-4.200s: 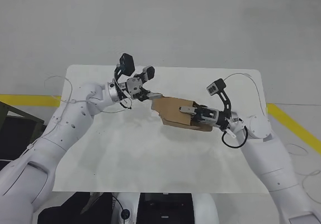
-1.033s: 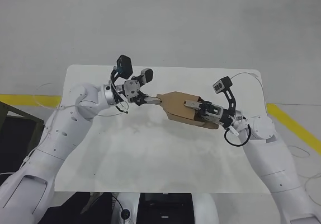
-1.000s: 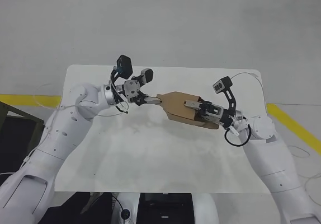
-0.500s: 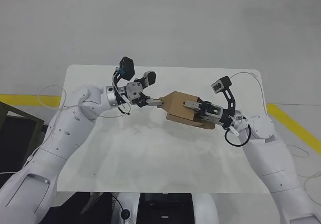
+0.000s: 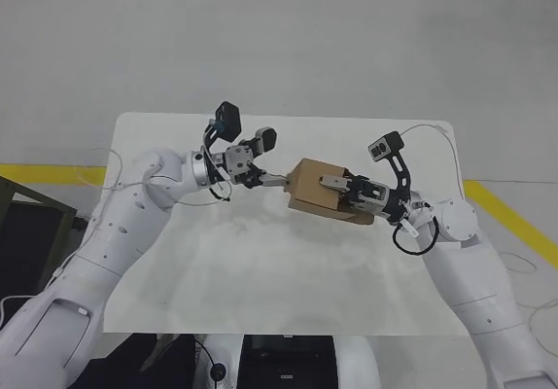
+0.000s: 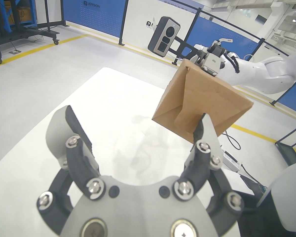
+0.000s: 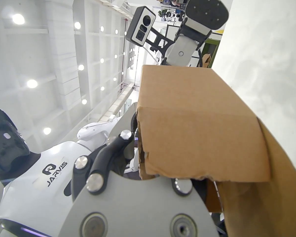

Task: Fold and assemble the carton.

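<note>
— Left pincer (image 6: 135, 119), entry one: state, place?
— Fingers spread wide, at the left end of the carton (image 5: 308, 185); one fingertip (image 6: 204, 127) rests against its tucked end flap, likely to press it home.
— Carton?
— Between both pincers, seemingly raised, table (image 5: 211, 282) beneath it.
— Right pincer (image 5: 342, 185)?
— Clamped on the carton's right-end wall, probably anchoring it against the push. Unfolded flap at that end. Table surface extends on every side of the carton, its edges well apart: room to swing either arm.
</note>
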You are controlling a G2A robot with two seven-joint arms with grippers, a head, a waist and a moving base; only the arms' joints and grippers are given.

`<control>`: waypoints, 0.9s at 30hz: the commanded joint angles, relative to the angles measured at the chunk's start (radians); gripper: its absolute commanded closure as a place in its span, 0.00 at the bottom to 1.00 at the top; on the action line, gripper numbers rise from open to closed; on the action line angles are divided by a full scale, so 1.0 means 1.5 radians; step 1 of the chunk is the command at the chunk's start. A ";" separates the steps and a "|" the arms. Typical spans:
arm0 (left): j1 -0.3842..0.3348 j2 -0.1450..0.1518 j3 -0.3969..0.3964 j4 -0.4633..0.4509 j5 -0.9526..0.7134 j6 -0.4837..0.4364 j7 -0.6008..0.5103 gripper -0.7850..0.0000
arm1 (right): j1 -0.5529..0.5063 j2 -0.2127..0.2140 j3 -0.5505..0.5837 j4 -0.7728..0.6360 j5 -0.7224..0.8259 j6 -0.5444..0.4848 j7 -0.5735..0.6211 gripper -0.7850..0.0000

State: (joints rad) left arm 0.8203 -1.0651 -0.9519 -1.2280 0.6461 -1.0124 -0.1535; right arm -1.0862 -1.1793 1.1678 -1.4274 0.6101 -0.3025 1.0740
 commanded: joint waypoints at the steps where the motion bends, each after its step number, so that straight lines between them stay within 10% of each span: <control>1: -0.002 -0.002 0.004 0.003 -0.001 0.000 -0.001 0.00 | 0.000 0.000 0.000 -0.001 0.000 0.001 0.000 1.00; 27: -0.026 -0.015 0.042 0.008 -0.005 0.000 -0.001 0.00 | 0.009 -0.005 -0.020 -0.001 -0.004 0.006 0.001 1.00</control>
State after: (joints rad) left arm 0.7817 -1.0872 -0.8886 -1.2156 0.6372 -1.0123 -0.1548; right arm -1.0722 -1.1870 1.1369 -1.4292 0.6038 -0.2942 1.0745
